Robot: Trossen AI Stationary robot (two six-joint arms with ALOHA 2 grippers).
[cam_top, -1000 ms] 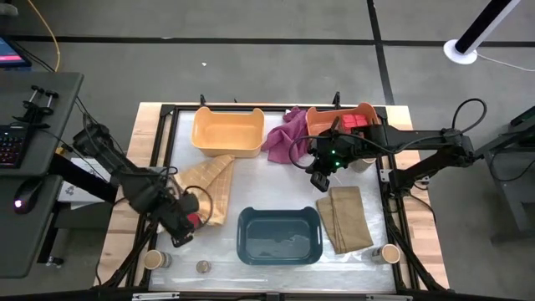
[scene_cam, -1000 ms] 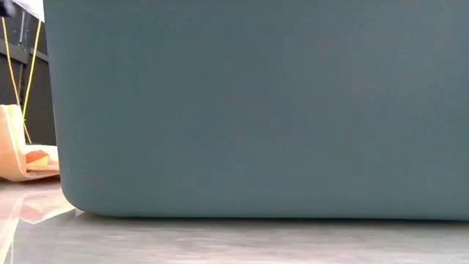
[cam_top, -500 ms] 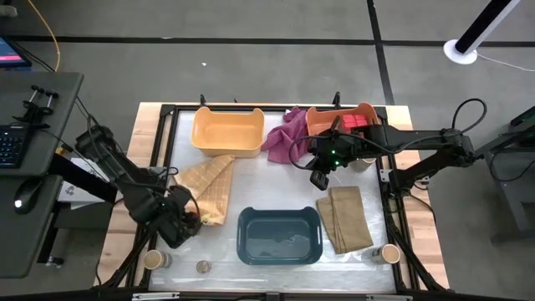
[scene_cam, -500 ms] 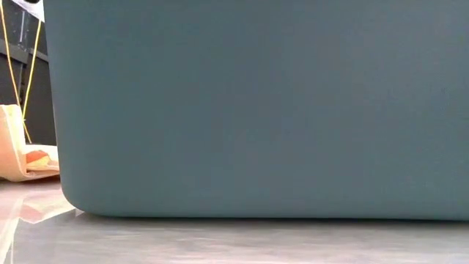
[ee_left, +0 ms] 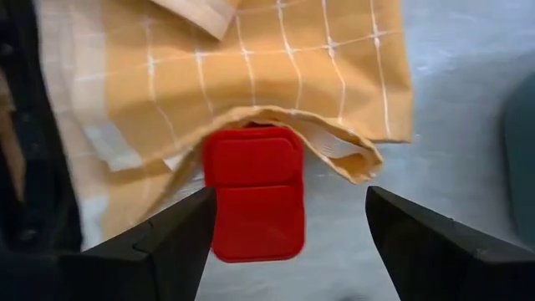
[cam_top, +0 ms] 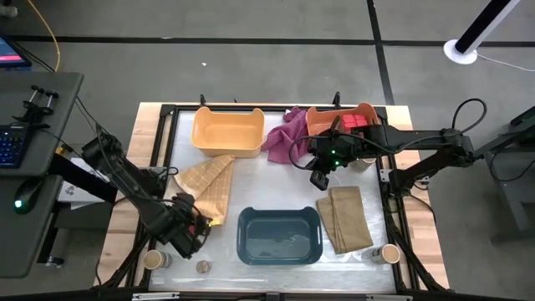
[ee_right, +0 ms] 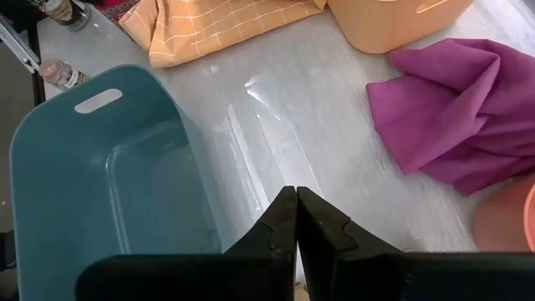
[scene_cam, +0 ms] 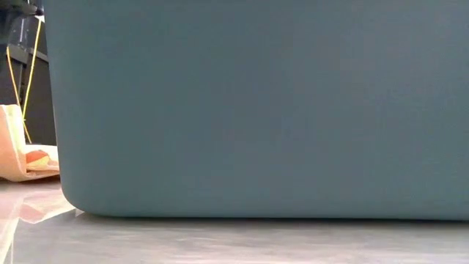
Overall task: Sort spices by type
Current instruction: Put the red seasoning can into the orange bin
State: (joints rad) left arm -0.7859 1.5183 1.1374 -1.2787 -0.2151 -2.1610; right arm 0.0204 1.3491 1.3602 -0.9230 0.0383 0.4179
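Note:
A red tin [ee_left: 255,196] lies flat on the table, its far end tucked under the edge of the tan checked cloth [ee_left: 251,75]. My left gripper [ee_left: 292,201] points down over it, open, one finger on each side; in the high view the gripper [cam_top: 191,230] is near the table's front left. My right gripper [ee_right: 295,226] hangs shut and empty above the table's middle [cam_top: 319,177]. Two tan cylinders [cam_top: 153,259] [cam_top: 389,253] and a small jar [cam_top: 202,267] stand on their bases along the front edge. More red tins [cam_top: 355,121] lie in the salmon bin [cam_top: 322,117]. My left gripper has one finger [ee_left: 180,234] right beside the tin's long side [ee_left: 216,209]; I cannot tell whether it touches. The other finger [ee_left: 426,242] stands well clear of the tin.
A teal bin [cam_top: 279,236] stands at the front centre and fills the low view [scene_cam: 256,110]. A yellow-orange bin [cam_top: 227,131] is at the back left, with a magenta cloth [cam_top: 287,138] beside it. A folded tan cloth [cam_top: 349,217] lies right of the teal bin.
My left gripper has moved down, rolling about its own axis as it went. The right arm has kept still.

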